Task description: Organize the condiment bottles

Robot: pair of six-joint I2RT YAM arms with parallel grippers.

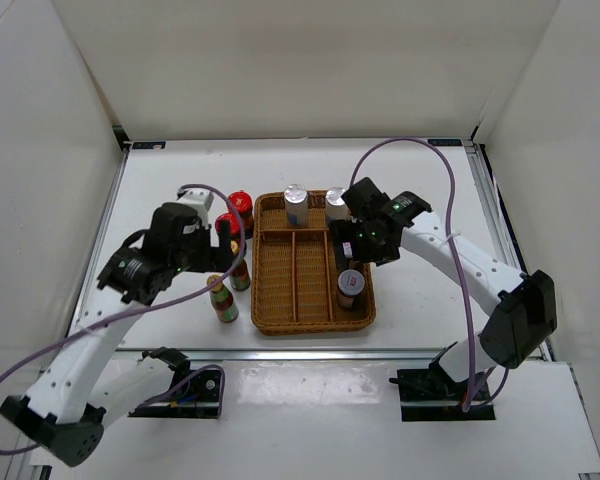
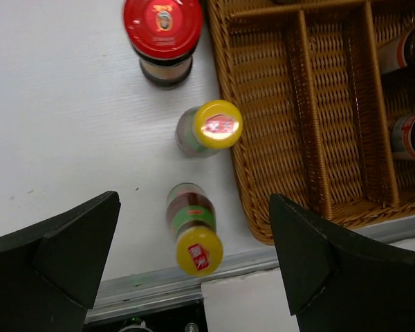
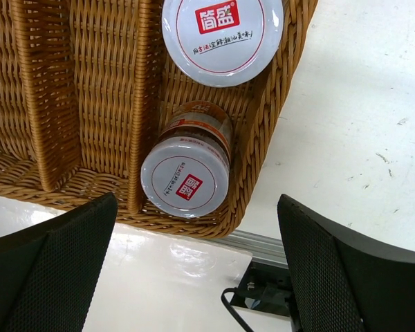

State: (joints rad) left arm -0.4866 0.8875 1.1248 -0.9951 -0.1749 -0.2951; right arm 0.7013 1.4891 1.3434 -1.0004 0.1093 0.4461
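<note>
Your left gripper hangs above the worktop, jaws spread wide and holding nothing. In the gap between its fingers stands the nearer yellow-capped bottle, touching neither finger, close to the worktop's near edge. Just beyond it stands the second yellow-capped bottle, right beside the left wall of the wicker tray. Farther still is a red-capped jar, also outside the tray. From above, what looks like a second red cap shows half hidden beside the arm.

Your right gripper hovers over the tray's near right corner, likewise fully open and empty. Directly below it, between the fingers, a white-lidded jar stands upright in the rightmost compartment, against the near wall. A second such jar stands beyond it along the tray's right wall. At the tray's far end, the top view shows two shakers side by side, with the right one close to the right arm.
</note>
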